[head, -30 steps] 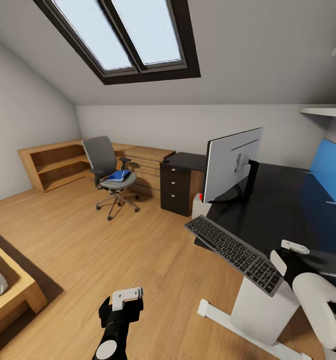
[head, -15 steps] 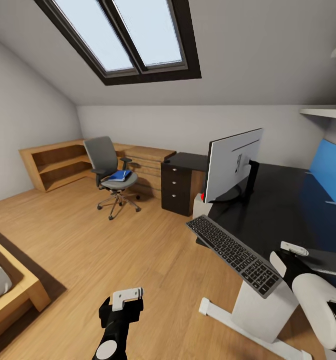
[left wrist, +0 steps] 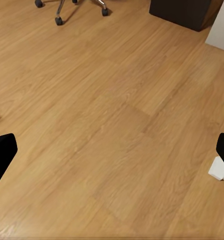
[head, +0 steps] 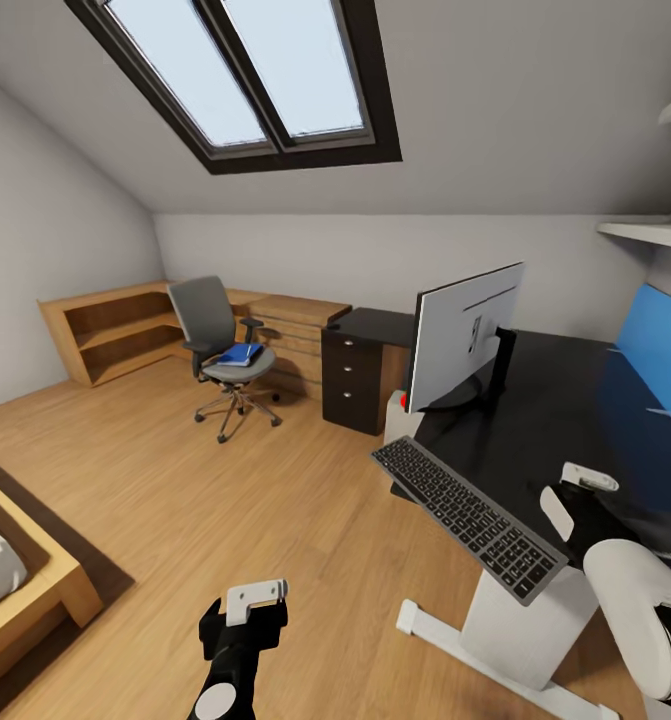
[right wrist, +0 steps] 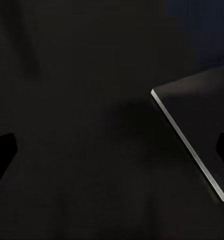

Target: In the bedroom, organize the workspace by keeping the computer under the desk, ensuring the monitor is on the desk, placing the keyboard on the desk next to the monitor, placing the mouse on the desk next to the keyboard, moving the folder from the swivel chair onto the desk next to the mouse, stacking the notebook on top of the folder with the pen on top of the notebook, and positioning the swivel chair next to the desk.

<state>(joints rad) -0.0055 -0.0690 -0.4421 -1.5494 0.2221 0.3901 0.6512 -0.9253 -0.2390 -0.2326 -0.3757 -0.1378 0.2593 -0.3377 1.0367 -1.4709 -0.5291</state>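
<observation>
The grey swivel chair stands by the oak dresser, apart from the desk, with the blue folder on its seat. On the black-topped desk the monitor stands with its silver back toward me. The keyboard lies along the desk's front edge. A light grey box, likely the computer, sits low beside the drawer unit. My left gripper hangs open over bare floor. My right gripper is open just above the desk top, beside a flat dark sheet with a pale edge.
The black drawer unit stands between chair and desk. Oak shelves line the far left wall. A bed corner is at the lower left. The white pedestal leg and its foot reach onto the floor near me.
The whole view has shifted slightly, so the camera moved. My right gripper has edged a little farther over the desk top. Nothing was taken hold of or let go.
</observation>
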